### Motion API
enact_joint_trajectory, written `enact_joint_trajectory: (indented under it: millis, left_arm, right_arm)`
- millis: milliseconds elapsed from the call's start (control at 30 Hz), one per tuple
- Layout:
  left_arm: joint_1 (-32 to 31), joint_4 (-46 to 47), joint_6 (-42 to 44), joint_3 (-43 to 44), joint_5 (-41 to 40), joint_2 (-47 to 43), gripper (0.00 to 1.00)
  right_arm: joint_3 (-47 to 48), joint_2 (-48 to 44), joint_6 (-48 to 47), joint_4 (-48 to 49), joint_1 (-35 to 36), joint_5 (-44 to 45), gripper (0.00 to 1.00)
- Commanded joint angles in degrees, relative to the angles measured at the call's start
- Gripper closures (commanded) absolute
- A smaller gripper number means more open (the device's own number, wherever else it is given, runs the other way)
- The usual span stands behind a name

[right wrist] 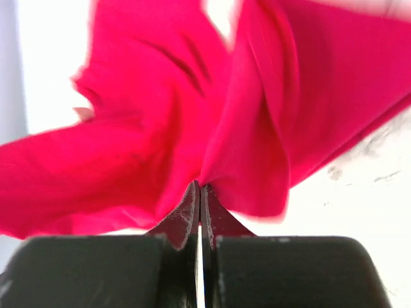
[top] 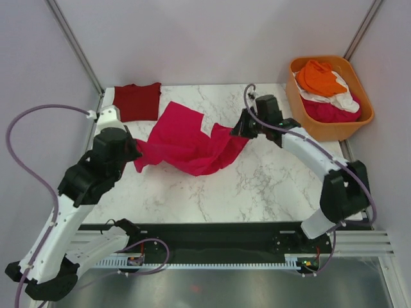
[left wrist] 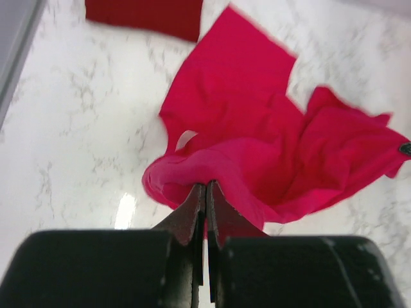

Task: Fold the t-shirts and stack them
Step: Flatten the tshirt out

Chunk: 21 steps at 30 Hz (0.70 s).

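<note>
Left gripper [left wrist: 205, 187] is clenched on the pink shirt [top: 186, 142] at its 9 o'clock edge; right gripper [right wrist: 198, 186] pinches the 3 o'clock edge. Mid-table, the shirt sags between them: light, limp, matte knit, likely to bunch, so hem or shoulder corners suit best. Maroon shirt [top: 138, 101] lies folded at 11 o'clock.

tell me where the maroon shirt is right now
In the top view, the maroon shirt lies folded at the far-left corner of the table, just behind the magenta shirt.
</note>
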Motion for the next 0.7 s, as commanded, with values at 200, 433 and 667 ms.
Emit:
enact_joint_trajectory:
  millis: [200, 433, 667]
  left_arm:
    - [0.35, 1.27, 14.37, 18.79, 1.06, -9.67, 0.98]
    - [0.87, 0.83, 21.05, 33.46, 13.89, -14.25, 0.98]
    - [3.60, -2.25, 19.83, 38.67, 22.87, -6.37, 0.98]
  right_arm:
    - [15.06, -34.13, -11.20, -19.08, 0.31, 5.89, 1.00]
    - [21.11, -51.89, -14.64, -31.64, 0.31, 12.91, 1.00]
    - [29.57, -48.77, -12.54, -37.20, 0.22, 20.82, 1.00]
